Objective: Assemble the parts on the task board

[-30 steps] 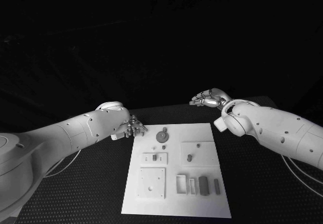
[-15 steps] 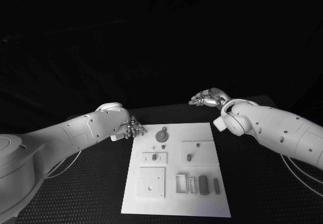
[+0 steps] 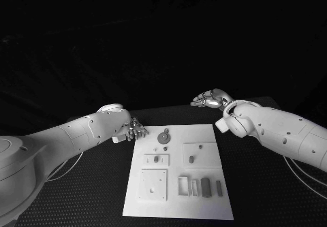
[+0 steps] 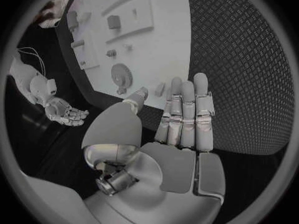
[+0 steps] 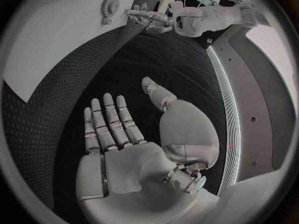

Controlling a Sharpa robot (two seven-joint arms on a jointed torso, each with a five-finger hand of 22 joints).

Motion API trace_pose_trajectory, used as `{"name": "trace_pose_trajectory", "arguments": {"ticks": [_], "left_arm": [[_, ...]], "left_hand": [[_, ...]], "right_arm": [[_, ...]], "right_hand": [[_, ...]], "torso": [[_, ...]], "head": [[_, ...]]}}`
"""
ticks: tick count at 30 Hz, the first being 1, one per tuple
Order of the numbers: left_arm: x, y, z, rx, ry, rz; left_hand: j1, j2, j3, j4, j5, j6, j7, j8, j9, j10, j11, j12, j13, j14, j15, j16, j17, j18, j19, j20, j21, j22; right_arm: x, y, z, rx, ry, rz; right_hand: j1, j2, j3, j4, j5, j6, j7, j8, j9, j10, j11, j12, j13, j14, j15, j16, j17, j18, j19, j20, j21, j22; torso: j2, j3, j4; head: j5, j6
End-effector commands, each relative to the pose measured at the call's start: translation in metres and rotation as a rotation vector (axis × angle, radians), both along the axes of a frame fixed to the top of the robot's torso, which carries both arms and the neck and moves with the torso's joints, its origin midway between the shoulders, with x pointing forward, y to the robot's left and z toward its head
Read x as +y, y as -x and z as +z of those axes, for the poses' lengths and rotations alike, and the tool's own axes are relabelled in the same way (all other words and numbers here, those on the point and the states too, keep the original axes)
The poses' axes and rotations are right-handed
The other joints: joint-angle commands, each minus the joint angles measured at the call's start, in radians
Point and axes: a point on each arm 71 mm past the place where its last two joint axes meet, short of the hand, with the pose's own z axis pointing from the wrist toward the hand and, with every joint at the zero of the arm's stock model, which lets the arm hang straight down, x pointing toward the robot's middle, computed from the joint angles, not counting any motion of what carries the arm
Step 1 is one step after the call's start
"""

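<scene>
White and flat, the task board (image 3: pixel 180 172) lies in the lower middle of the head view on the black worktop (image 3: pixel 265 189), long side running away from the robot. A round gear (image 3: pixel 164 137) sits near its top edge, small pegs (image 3: pixel 191 159) stand in the middle blocks, and two bars (image 3: pixel 206 186) lie by two empty open boxes at lower right, beside a square plate (image 3: pixel 154 184).

At the board's upper-left corner hangs the left hand (image 3: pixel 135 129), its fingers (image 4: pixel 187 114) partly curled and holding nothing, probably poised to reach for the gear.

Toward the upper right, off the board's far corner, the right hand (image 3: pixel 211 100) is raised with its fingers (image 5: pixel 109 122) spread and bare, likely parked out of the way.
</scene>
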Motion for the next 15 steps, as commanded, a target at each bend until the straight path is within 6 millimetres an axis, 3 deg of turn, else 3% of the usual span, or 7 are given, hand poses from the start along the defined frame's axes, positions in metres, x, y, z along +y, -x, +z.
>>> {"name": "trace_pose_trajectory", "arguments": {"ticks": [1,15], "left_arm": [[-0.0027,0.0001,-0.0006,0.015,0.034,-0.003],[-0.002,-0.0011,-0.0002,0.005,0.035,0.007]], "left_hand": [[0.011,0.007,-0.002,-0.013,0.005,0.001,0.002,0.004,-0.003,0.005,0.003,-0.007,0.001,-0.001,-0.004,-0.008,0.003,0.022,-0.001,-0.003,-0.006,0.001],[0.039,0.02,0.002,-0.048,-0.001,-0.003,0.005,0.004,-0.013,0.001,0.006,-0.013,0.002,-0.003,-0.001,-0.018,0.009,0.02,-0.003,0.0,-0.015,0.002]], "right_arm": [[0.0021,0.0002,0.0004,-0.005,0.003,0.011],[0.0021,0.0003,0.0004,-0.005,0.003,0.011]], "right_hand": [[0.0,0.005,-0.005,-0.001,-0.002,-0.007,0.046,0.006,-0.001,-0.002,0.005,-0.001,-0.001,-0.007,0.001,0.0,-0.001,-0.009,-0.004,-0.001,-0.006,0.002],[-0.001,0.005,-0.005,0.0,-0.002,-0.007,0.046,0.007,-0.002,-0.001,0.005,-0.001,-0.003,-0.009,0.002,0.0,-0.001,-0.01,-0.005,0.0,-0.007,0.003]], "torso": [[0.0,0.0012,-0.0017],[0.0,0.0005,0.0003]], "head": [[0.0,0.001],[-0.002,0.0]]}}
